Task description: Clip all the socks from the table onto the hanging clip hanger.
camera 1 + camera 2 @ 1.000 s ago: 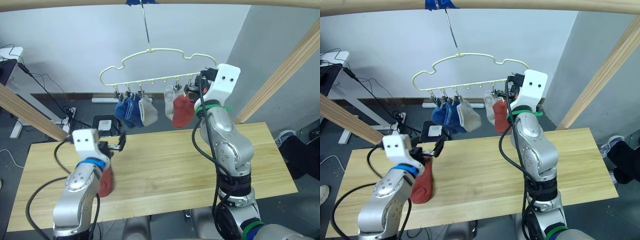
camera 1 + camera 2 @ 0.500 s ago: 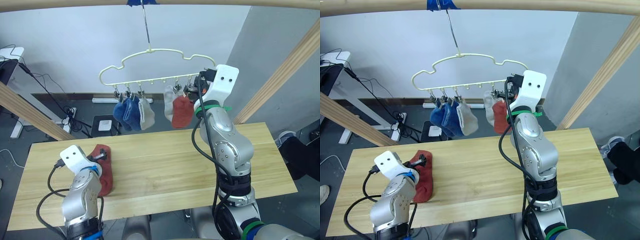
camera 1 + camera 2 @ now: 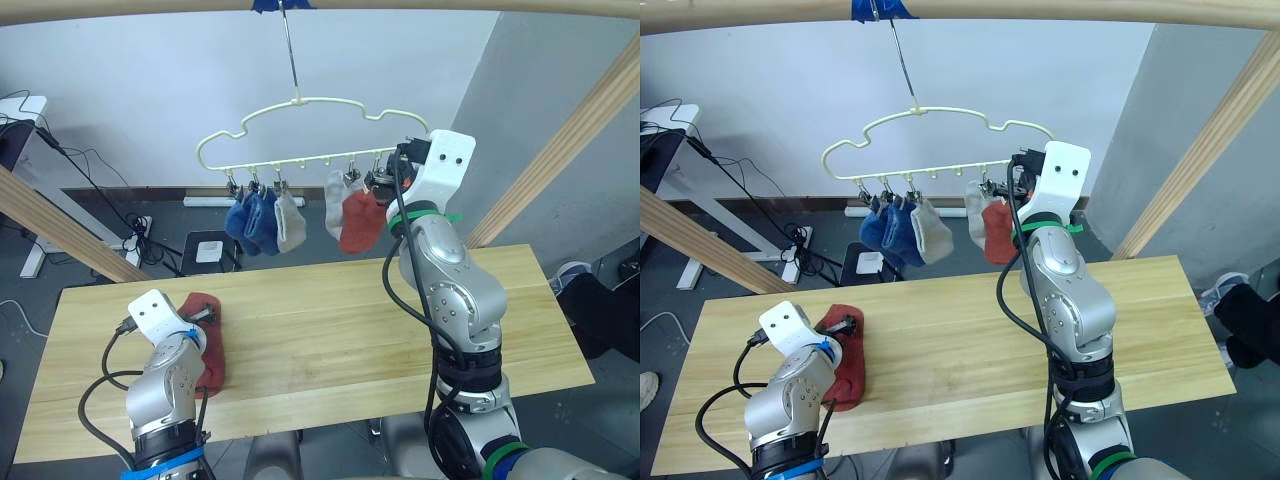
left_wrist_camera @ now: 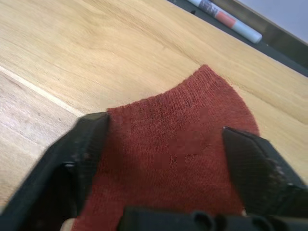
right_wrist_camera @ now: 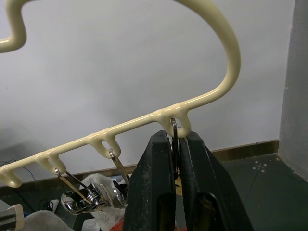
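The left tool (image 4: 168, 192) straddles, fingers spread, the last rust-red sock (image 4: 178, 159) on the worktop (image 3: 330, 330), while we pinch the hanger's (image 5: 226, 53) end clip (image 5: 174, 139) with the right tool (image 5: 175, 159), steadying it.

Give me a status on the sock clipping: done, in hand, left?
Done: five socks hang from the pale yellow plastic clip hanger: two blue, two light grey, one rust-red.
In hand: the right end effector is shut on the hanger's end metal clip; the left end effector is open over the last rust-red knit sock on the light wooden table.
Left: lift and clip that sock.
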You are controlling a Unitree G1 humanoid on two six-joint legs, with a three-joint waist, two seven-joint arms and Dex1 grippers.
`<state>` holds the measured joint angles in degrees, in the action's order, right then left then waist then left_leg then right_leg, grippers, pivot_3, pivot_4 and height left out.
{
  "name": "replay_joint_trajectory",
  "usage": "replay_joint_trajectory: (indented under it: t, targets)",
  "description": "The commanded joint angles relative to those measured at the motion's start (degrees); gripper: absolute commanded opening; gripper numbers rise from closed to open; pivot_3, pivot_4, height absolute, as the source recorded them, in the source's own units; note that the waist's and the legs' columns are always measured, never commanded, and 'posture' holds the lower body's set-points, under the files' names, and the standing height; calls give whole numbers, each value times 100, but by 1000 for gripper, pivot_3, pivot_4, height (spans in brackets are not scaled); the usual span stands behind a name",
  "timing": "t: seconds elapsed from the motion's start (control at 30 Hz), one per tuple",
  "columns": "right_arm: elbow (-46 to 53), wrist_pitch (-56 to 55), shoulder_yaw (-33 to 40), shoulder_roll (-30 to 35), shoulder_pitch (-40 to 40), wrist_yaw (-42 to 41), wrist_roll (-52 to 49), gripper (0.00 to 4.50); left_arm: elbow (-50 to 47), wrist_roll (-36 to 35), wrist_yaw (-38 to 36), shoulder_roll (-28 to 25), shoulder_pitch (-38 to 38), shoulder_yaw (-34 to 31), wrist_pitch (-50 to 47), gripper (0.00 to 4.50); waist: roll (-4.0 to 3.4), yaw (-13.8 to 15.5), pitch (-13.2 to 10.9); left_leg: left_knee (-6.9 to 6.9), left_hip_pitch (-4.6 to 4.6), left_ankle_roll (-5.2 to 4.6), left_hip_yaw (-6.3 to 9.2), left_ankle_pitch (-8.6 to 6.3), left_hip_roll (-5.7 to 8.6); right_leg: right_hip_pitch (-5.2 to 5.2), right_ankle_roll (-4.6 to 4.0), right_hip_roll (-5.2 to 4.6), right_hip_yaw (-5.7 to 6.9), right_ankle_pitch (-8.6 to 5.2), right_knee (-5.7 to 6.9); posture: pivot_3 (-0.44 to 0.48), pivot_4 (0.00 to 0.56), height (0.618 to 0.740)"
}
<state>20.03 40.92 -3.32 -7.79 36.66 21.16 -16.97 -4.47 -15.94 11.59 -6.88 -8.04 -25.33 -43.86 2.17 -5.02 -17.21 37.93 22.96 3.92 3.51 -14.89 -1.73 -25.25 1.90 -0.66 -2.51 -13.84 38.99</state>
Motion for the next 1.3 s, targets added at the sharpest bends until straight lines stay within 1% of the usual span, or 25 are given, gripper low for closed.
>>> replay_joint_trajectory:
  t: [0.03,0.23,0.3,0.37,0.43,0.53,0.6,0.7,0.77,0.8,0.93,1.13,1.3]
  targets:
    - [324,-46,-73,-363,250,-58,-26,0,43,-5,-1,72,170,28,-223,2745,0,-1,0,0,0,0,0,0,0,0,0,0,0,0,0,-100,256,740]
    - [316,-64,-87,-367,247,-60,-18,0,-59,44,-113,30,230,150,-181,1086,-3,-1,2,0,-1,0,0,0,0,0,0,0,-1,0,0,-101,252,740]
    - [317,-71,-89,-366,245,-62,-16,0,-227,165,-374,-101,307,440,75,542,-2,-4,2,0,-1,0,0,0,0,0,0,1,-1,0,0,-101,252,740]
    - [324,-72,-89,-365,242,-61,-16,0,-464,347,-848,-368,413,956,454,11,-2,-2,1,-2,0,0,-1,0,0,-1,0,1,-2,0,-1,-103,251,740]
    - [324,-78,-77,-354,247,-61,-14,0,-923,656,-1903,-912,517,2006,1365,11,-2,0,1,-3,3,1,0,0,-1,-3,0,1,-1,0,-1,-103,251,740]
    - [343,-71,-69,-342,246,-58,-11,0,-1353,773,-3075,-1398,411,3007,2242,11,-3,23,0,-5,9,3,2,1,-1,-8,-1,-1,1,0,-3,-110,250,740]
    - [363,-59,-63,-336,247,-51,-9,0,-1445,797,-3594,-1566,203,3413,2596,11,-3,19,1,-5,8,3,-8,1,2,-7,-1,-6,-5,0,-8,-110,250,740]
    - [393,-38,-47,-330,262,-43,-16,0,-1338,769,-4041,-1545,-268,3737,2860,11,-3,-31,1,-7,7,1,-17,0,2,-9,-1,-9,-9,0,-8,-123,249,740]
    - [431,-5,-34,-313,280,-41,-20,0,-1194,799,-4115,-1412,-632,3841,2947,11,-4,-42,1,-9,6,0,-13,0,-3,-9,-1,0,-7,0,-5,-123,249,740]
    - [453,13,-33,-310,284,-38,-21,0,-1144,821,-4111,-1358,-749,3854,2975,11,-3,-41,1,-10,6,0,-9,0,-4,-9,-1,3,-5,0,-4,-139,251,740]
    - [580,147,18,-252,305,-65,-61,0,-995,945,-4034,-1177,-1051,3818,3014,11,-4,-72,0,-7,8,0,-9,0,-4,-8,0,5,-8,0,-6,-139,258,740]
    - [770,452,160,-230,368,-155,-169,0,-701,1112,-3917,-771,-1468,3960,3106,11,-4,-70,0,-6,10,-1,-7,0,-1,-8,0,4,-6,0,-7,-149,268,740]
    - [812,559,188,-286,414,-150,-142,0,-103,1367,-3565,-192,-1963,4039,3206,11,-4,-97,0,-7,9,-1,-6,0,-1,-8,0,5,-5,0,-6,-154,267,740]
